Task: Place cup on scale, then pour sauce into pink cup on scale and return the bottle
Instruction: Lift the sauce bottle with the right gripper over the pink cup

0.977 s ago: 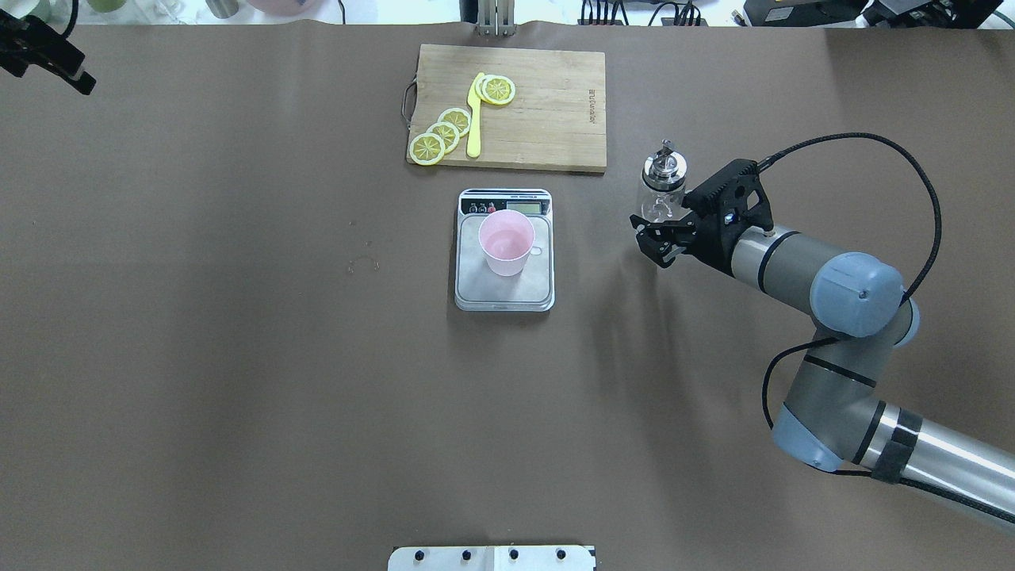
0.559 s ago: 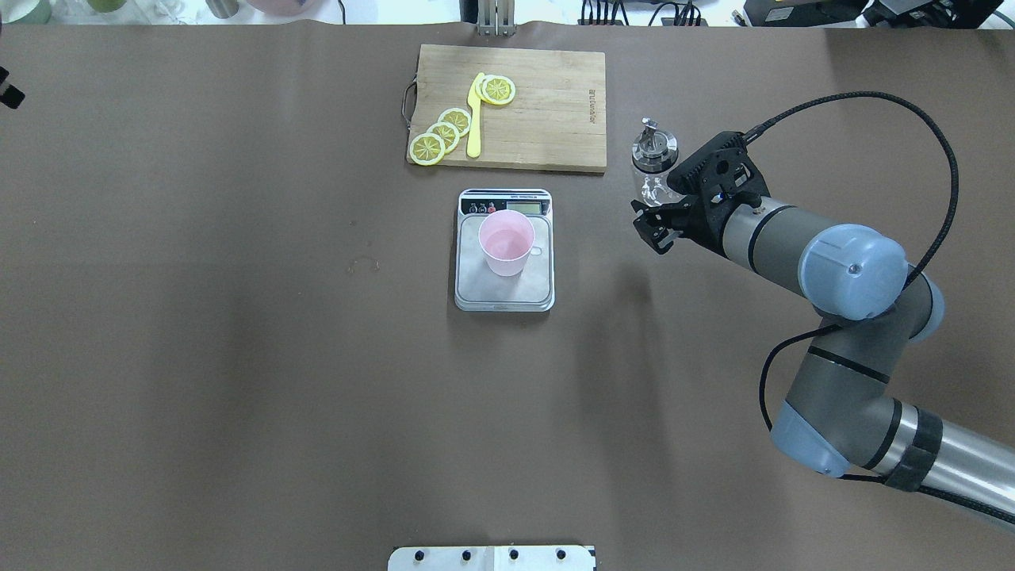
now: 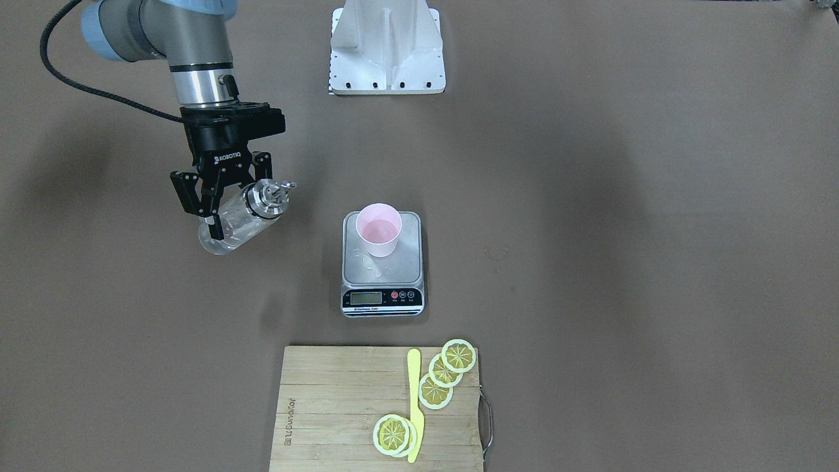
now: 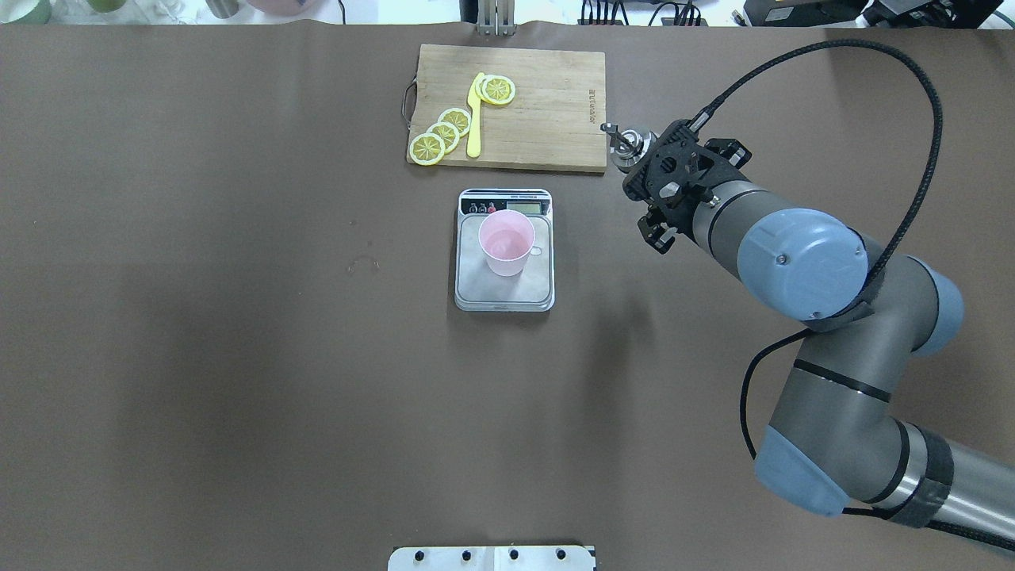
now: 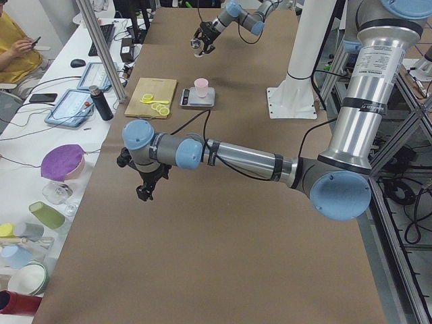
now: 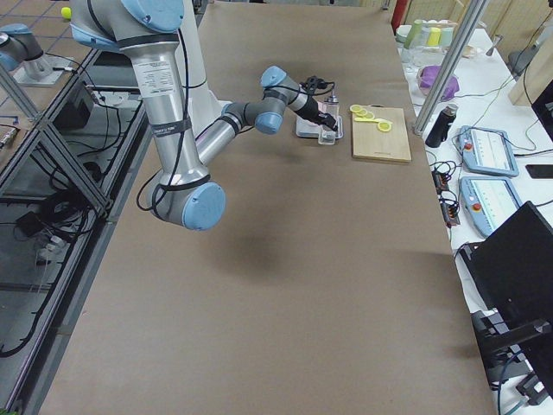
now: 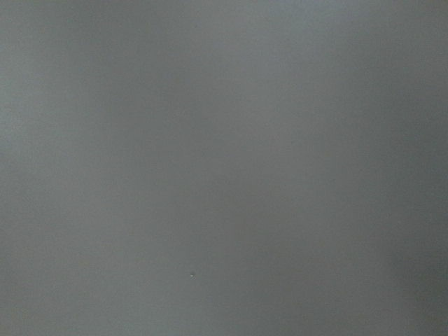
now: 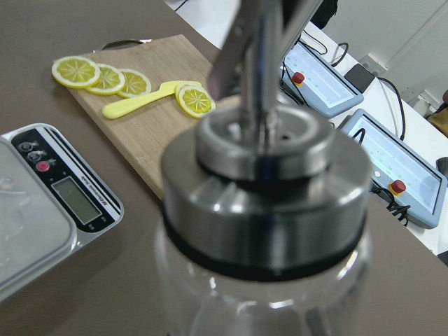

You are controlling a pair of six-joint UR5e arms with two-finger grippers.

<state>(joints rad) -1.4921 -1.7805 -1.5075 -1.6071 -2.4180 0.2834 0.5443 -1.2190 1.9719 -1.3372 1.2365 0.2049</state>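
Observation:
The pale pink cup (image 4: pixel 506 242) stands upright on the steel scale (image 4: pixel 504 292), also seen in the front view with the cup (image 3: pixel 378 229) on the scale (image 3: pixel 406 265). My right gripper (image 3: pixel 226 213) is shut on the clear glass bottle (image 3: pixel 244 221) and holds it tilted above the table, to the right of the scale and apart from it. Its metal spout (image 4: pixel 625 141) points towards the cutting board's corner. The bottle cap fills the right wrist view (image 8: pixel 266 210). My left gripper (image 5: pixel 145 189) shows only in the exterior left view, far from the scale; I cannot tell whether it is open or shut.
A wooden cutting board (image 4: pixel 555 119) with lemon slices (image 4: pixel 444 131) and a yellow knife (image 4: pixel 474 119) lies just behind the scale. The robot's base plate (image 4: pixel 492 557) is at the near edge. The left wrist view shows only blurred table surface.
My right gripper has carried the bottle farther from me, towards the cutting board's corner, and tipped it from upright to tilted. The left arm has left the overhead view's top left corner.

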